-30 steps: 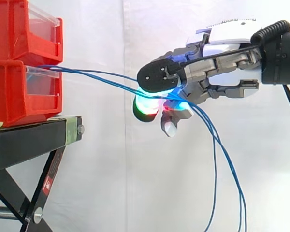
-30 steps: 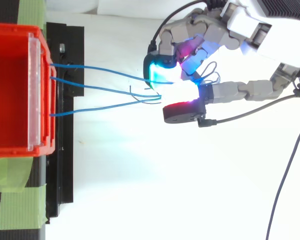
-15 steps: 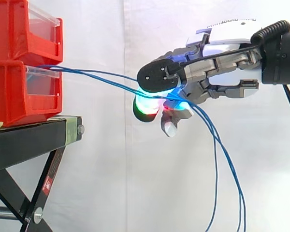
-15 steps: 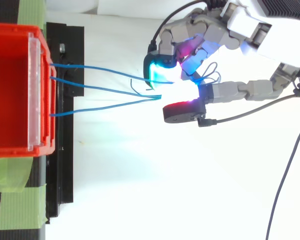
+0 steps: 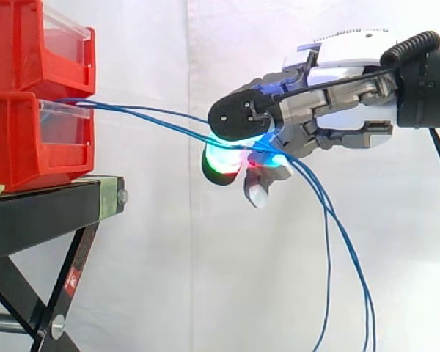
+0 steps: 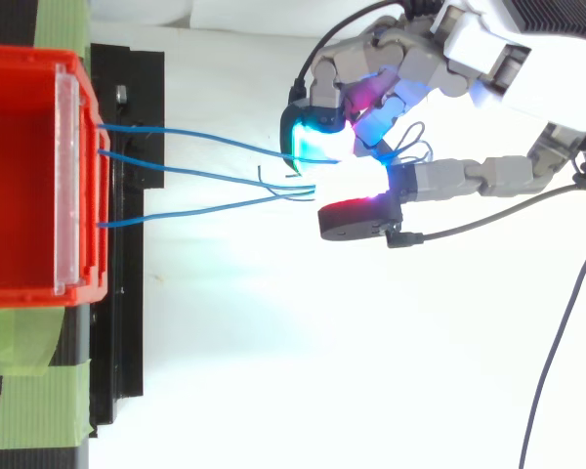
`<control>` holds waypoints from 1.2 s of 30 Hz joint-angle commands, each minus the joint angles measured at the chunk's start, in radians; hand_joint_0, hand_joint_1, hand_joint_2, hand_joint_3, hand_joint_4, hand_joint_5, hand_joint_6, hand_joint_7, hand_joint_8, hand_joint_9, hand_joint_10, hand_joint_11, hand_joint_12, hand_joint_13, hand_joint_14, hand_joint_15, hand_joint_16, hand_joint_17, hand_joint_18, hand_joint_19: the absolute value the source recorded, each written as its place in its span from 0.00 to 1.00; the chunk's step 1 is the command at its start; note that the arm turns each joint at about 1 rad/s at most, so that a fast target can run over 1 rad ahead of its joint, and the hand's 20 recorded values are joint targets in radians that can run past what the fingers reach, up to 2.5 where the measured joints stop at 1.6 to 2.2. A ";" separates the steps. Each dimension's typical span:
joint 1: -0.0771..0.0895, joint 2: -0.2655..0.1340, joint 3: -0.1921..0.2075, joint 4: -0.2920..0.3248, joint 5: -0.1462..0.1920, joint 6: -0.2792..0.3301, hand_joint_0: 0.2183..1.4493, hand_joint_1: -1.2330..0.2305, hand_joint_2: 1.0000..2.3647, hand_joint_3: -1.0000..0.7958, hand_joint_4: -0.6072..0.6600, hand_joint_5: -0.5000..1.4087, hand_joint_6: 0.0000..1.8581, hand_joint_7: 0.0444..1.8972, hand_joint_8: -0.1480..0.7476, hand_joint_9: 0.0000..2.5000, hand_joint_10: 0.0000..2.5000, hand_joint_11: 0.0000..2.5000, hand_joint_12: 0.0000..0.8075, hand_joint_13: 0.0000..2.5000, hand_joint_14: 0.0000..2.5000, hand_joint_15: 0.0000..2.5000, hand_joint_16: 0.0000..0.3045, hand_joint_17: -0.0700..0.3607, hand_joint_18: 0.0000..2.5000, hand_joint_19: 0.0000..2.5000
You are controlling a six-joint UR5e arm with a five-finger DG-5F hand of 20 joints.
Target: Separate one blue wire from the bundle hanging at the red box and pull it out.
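Observation:
Three blue wires [image 6: 195, 179] run from the front lip of the lower red box [image 5: 29, 143] out to the right and gather at my hand [image 5: 330, 110]. In the side view they stretch taut from the box [image 6: 29, 176] to my fingertips [image 5: 221, 163], then hang down past the bottom edge as loose strands [image 5: 345, 249]. My hand [image 6: 439, 68] sits well right of the box at wire height. Its fingers and thumb are curled round the gathered wires, pads glowing cyan, green and red.
A second red box [image 5: 37, 44] is stacked on the lower one. Both rest on a black stand [image 5: 51, 213] with crossed legs and green tape [image 6: 39, 401] on its top. A white curtain hangs behind.

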 commanded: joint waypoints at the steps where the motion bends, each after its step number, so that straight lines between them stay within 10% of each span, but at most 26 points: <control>1: 0.000 0.000 0.000 0.000 0.000 0.000 0.32 0.29 0.02 0.55 0.39 0.21 0.41 0.64 0.45 0.47 0.01 0.63 0.45 0.25 0.01 0.34 0.15 0.40 0.18 0.27; 25: 0.005 0.000 0.000 -0.025 -0.006 0.008 0.33 0.18 0.03 0.53 0.43 0.18 0.44 0.66 0.45 0.40 0.01 0.62 0.39 0.17 0.01 0.25 0.16 0.41 0.15 0.25; 36: 0.015 0.005 0.000 -0.020 -0.084 0.069 0.34 0.18 0.03 0.52 0.44 0.17 0.45 0.66 0.45 0.38 0.01 0.62 0.39 0.17 0.01 0.25 0.16 0.41 0.14 0.25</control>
